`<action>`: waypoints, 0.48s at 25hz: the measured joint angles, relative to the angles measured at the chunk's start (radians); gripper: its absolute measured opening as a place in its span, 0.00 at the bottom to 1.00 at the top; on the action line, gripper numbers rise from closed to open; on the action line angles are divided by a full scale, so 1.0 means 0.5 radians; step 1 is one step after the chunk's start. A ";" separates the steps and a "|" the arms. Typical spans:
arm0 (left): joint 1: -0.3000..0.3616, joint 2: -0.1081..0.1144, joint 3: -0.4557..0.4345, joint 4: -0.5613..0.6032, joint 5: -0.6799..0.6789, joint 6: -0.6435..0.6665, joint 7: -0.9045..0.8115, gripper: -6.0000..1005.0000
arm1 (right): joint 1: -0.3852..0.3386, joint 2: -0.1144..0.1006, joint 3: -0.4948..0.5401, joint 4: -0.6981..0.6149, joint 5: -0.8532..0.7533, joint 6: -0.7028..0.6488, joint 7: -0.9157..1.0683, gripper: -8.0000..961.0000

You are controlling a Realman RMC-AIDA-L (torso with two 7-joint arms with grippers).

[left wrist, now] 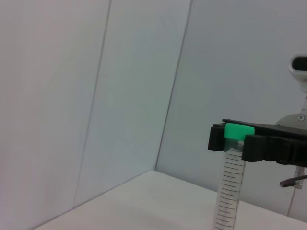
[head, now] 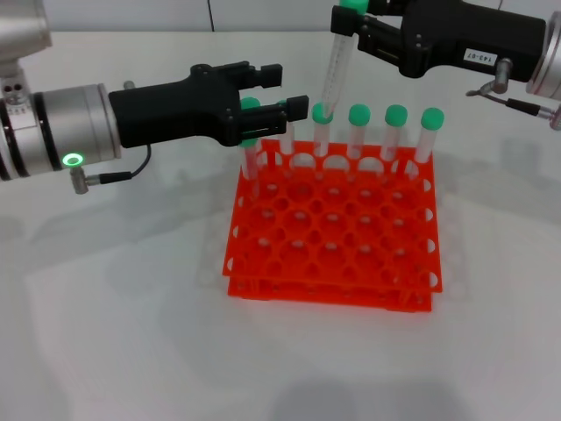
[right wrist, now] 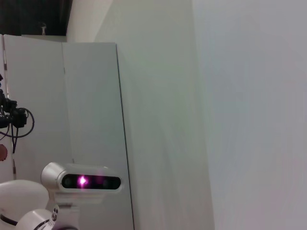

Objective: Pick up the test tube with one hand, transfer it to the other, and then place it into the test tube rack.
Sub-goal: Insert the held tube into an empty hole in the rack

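Observation:
The test tube [head: 336, 66], clear with a green cap, hangs slightly tilted from my right gripper [head: 352, 19], the labelled one, which is shut on it just below the cap. Its lower end is close above a capped tube in the back row of the orange-red test tube rack [head: 333, 263]. In the left wrist view the same right gripper [left wrist: 236, 139] pinches the test tube [left wrist: 229, 187] at its cap. My left gripper [head: 282, 90], without a label, is open at the rack's back left corner, beside the held tube and apart from it.
Several green-capped tubes [head: 396, 132] stand in the rack's back row; two tubes are partly hidden behind my left gripper. The rack sits on a white table [head: 114, 333]. The right wrist view shows walls and a camera unit [right wrist: 81, 181].

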 joint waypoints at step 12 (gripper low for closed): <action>0.294 -0.011 0.000 0.438 -0.012 0.105 -0.390 0.87 | -0.055 0.007 0.000 -0.011 0.002 -0.017 0.005 0.28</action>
